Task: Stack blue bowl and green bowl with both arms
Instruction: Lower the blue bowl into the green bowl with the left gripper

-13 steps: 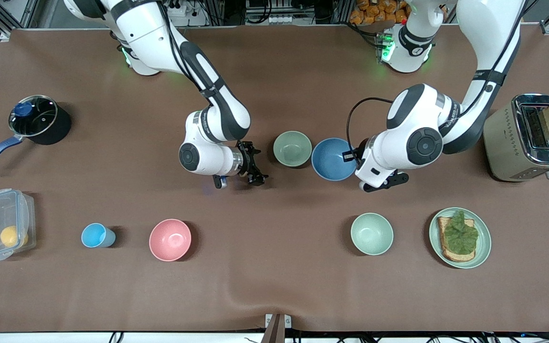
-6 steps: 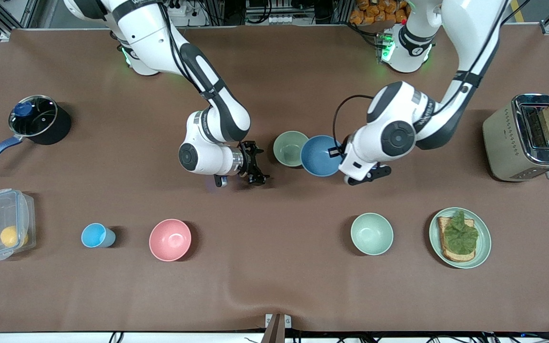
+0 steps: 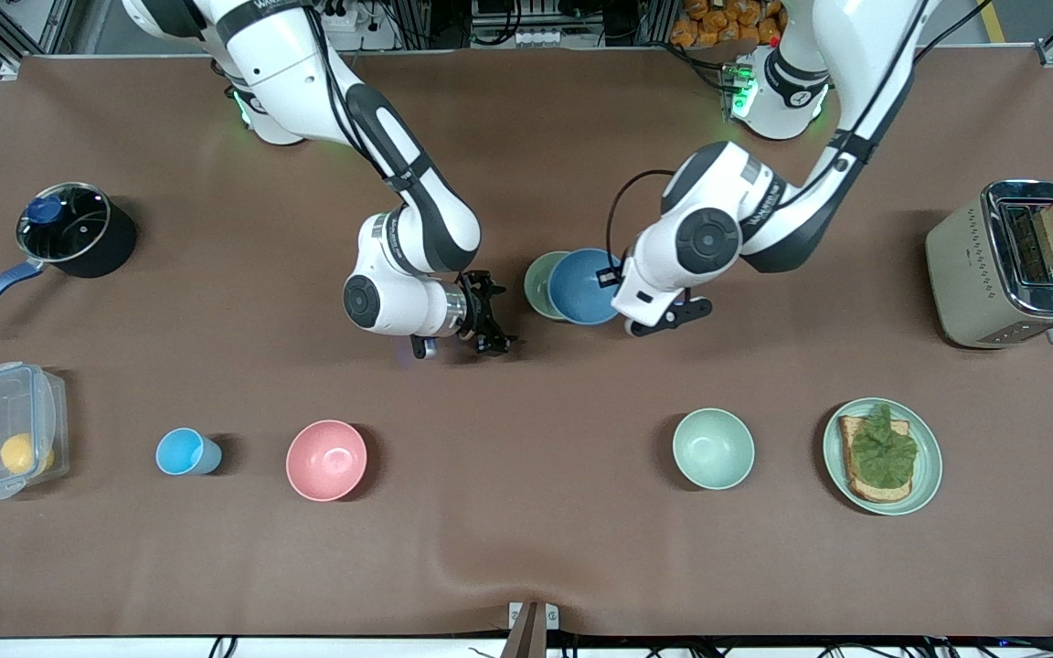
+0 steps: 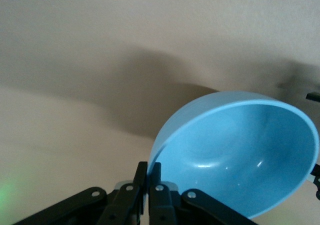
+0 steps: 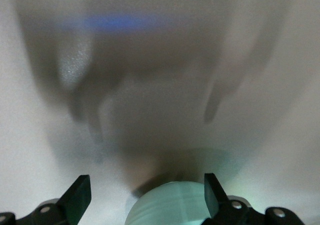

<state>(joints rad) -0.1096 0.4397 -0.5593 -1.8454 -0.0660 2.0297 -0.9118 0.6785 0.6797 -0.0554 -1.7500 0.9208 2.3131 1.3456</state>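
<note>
Two bowls nearly overlap mid-worktop: the left end effector (image 4: 149,185) is clamped on the blue bowl (image 3: 583,286), held over the green bowl (image 3: 539,284) at its 9 o'clock. Centring before release seems wise. Right end effector (image 3: 487,322) waits with fingers apart beside them, on the brown worktop (image 3: 526,548).

The blue bowl (image 3: 583,287) looks like smooth plastic with a soft sheen, and the green bowl (image 3: 537,284) partly under it is smooth and matt. The table (image 3: 526,548) wears a matt brown cloth, smooth near the front edge. The toaster (image 3: 1011,263) has a glossy chrome top over dull beige sides, the pot (image 3: 74,230) a glass lid, and the food box (image 3: 4,429) is clear plastic.
</note>
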